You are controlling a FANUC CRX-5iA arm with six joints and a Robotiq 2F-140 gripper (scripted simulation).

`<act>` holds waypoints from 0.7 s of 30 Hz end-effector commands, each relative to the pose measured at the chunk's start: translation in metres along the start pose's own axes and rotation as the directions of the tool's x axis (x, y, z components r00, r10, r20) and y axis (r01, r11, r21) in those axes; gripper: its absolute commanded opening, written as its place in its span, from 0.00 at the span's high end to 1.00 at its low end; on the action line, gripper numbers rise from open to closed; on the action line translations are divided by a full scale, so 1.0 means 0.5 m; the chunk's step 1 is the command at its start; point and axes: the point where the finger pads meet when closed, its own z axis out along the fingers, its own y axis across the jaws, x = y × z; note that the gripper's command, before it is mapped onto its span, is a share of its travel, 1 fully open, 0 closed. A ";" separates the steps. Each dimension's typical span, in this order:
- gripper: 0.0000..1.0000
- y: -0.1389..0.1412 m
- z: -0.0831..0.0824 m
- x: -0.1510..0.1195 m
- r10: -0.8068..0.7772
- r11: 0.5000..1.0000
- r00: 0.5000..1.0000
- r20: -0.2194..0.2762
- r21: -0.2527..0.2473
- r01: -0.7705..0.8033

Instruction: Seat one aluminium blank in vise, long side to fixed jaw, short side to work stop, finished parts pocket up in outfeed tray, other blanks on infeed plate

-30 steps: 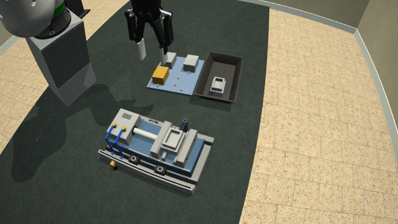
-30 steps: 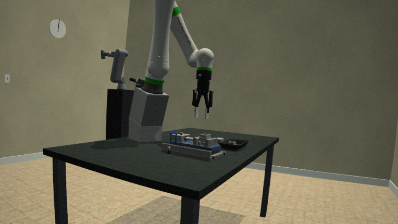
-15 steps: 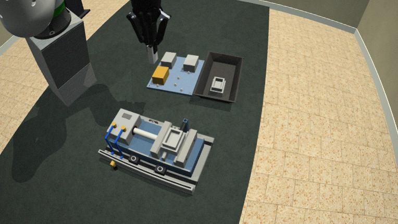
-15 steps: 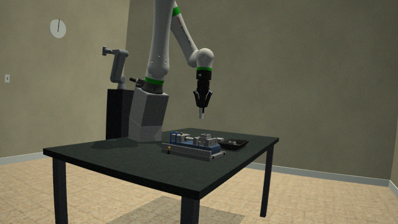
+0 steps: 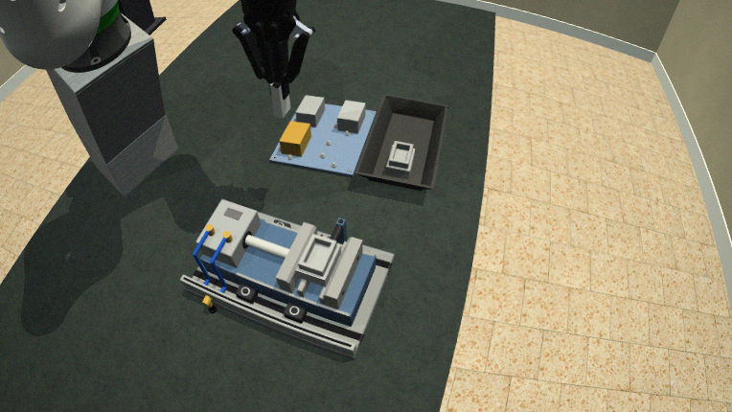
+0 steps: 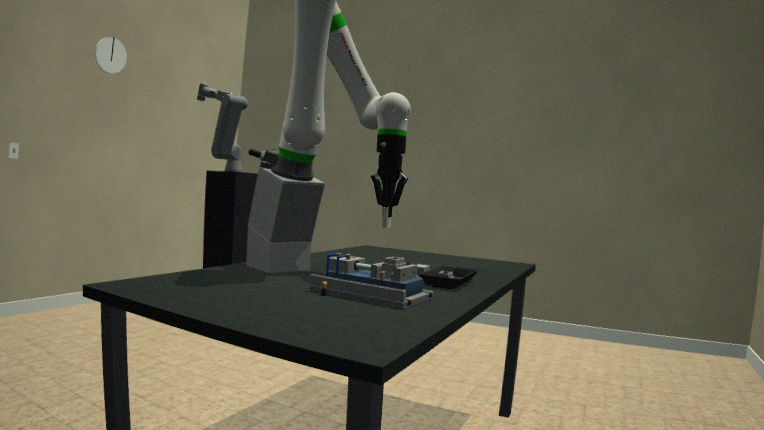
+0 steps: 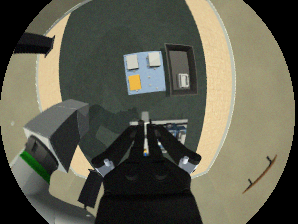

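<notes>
My gripper (image 5: 279,104) hangs high above the table, shut and empty, its fingertips pressed together; it also shows in the side view (image 6: 386,220) and the wrist view (image 7: 144,123). A finished part (image 5: 317,258) with a pocket sits in the vise (image 5: 291,271) between the jaws. A second finished part (image 5: 400,154) lies pocket up in the dark outfeed tray (image 5: 404,140). On the blue infeed plate (image 5: 322,140) stand two aluminium blanks (image 5: 310,108) (image 5: 351,115) and a brass blank (image 5: 295,138).
The robot's grey pedestal (image 5: 109,107) stands at the table's left rear. The vise has blue hoses (image 5: 210,256) on its left end block and a blue post (image 5: 344,228) at the back. The table edge runs along the right (image 5: 470,230).
</notes>
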 end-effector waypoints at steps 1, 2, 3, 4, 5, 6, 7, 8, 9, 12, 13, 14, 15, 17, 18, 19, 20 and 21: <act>1.00 0.000 0.000 0.000 0.000 1.000 1.000 0.000 0.000 0.000; 1.00 0.000 0.001 0.000 0.000 1.000 1.000 0.000 0.000 0.000; 1.00 0.000 0.002 0.000 0.000 1.000 1.000 0.000 0.000 0.000; 1.00 0.000 0.003 0.000 0.000 1.000 1.000 0.000 0.000 0.000; 1.00 0.000 0.004 0.000 0.000 1.000 1.000 0.000 0.000 0.000; 1.00 0.000 0.006 0.000 0.000 1.000 1.000 0.000 0.000 0.000; 1.00 0.000 0.007 0.000 0.000 1.000 1.000 0.000 0.000 0.000; 1.00 0.000 0.009 0.000 0.000 1.000 1.000 0.000 0.000 0.000; 1.00 0.000 0.012 0.000 0.000 1.000 1.000 0.000 0.000 0.000; 1.00 0.000 0.020 0.000 0.000 1.000 1.000 0.000 0.000 0.000; 1.00 0.000 0.020 0.000 0.000 1.000 1.000 0.000 0.000 0.000; 1.00 0.000 0.020 0.000 0.000 1.000 1.000 0.000 0.000 0.000; 1.00 0.000 0.023 0.000 0.000 1.000 1.000 0.000 0.000 0.000; 1.00 0.000 0.030 0.000 0.000 1.000 1.000 0.000 0.000 0.000; 1.00 0.000 0.034 0.000 0.000 1.000 1.000 0.000 0.000 0.000; 1.00 0.000 0.038 0.000 0.000 1.000 1.000 0.000 0.000 0.000; 1.00 0.000 0.042 0.000 0.000 1.000 1.000 0.000 0.000 0.000; 1.00 0.000 0.047 0.000 0.000 1.000 1.000 0.000 0.000 0.000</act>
